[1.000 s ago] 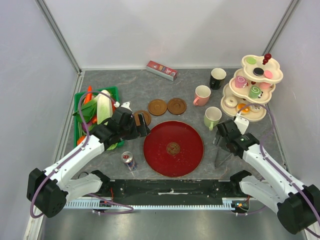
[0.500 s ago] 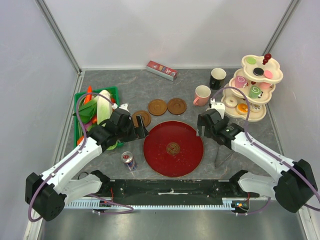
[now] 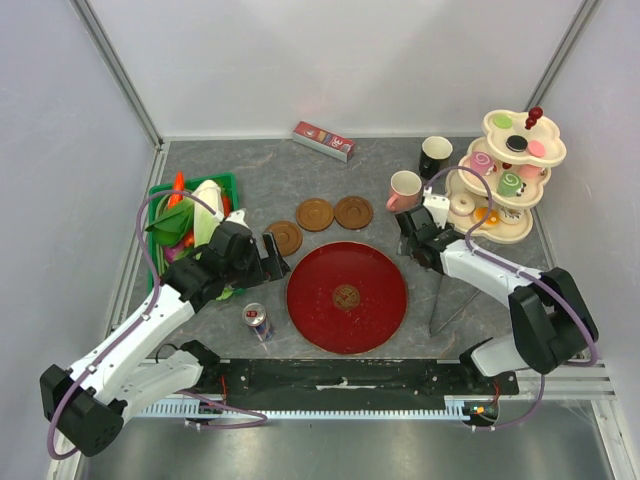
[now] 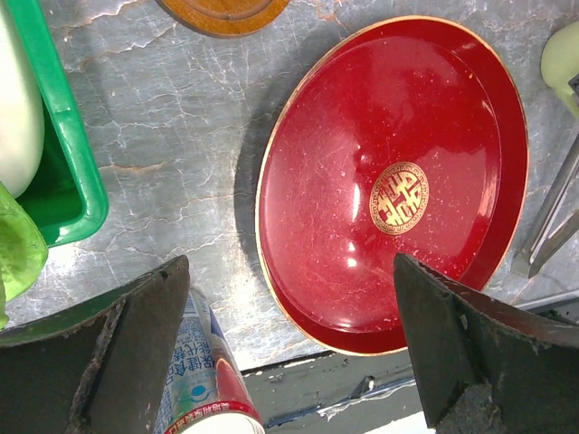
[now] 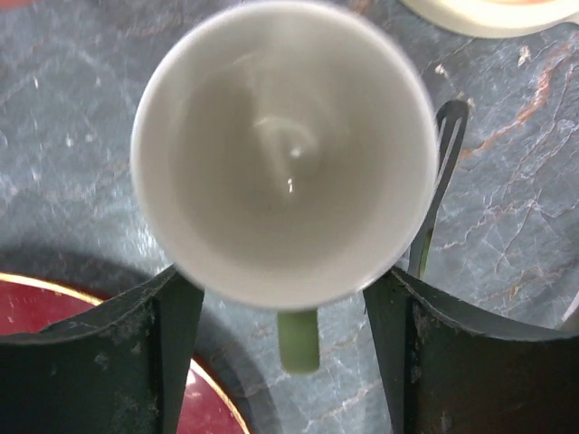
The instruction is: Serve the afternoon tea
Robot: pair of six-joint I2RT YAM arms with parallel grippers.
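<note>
Holding the left gripper (image 4: 289,271) wide open with nothing in it, high over the left half of the counter, above the gap between the can (image 4: 204,380) and the plate (image 4: 398,181). Hanging just right of the crate (image 4: 63,172), with one saucer (image 4: 222,9) beyond the fingers. Straddling the green mug (image 5: 280,154) with the right gripper (image 5: 282,271), jaws spread wide, one finger (image 5: 172,344) on each side of the cup. Not being able to tell whether the pads are touching it. Standing the mug upright on the counter right of centre, between the plate and the stand (image 3: 505,175), beside the tongs (image 5: 434,181). Showing the pink mug (image 3: 404,190) and black mug (image 3: 435,156) toward the far right corner, left of the stand. Showing two more saucers (image 3: 315,213) side by side past the plate's far rim. Carrying pastries (image 3: 516,143) on the stand's tiers.
</note>
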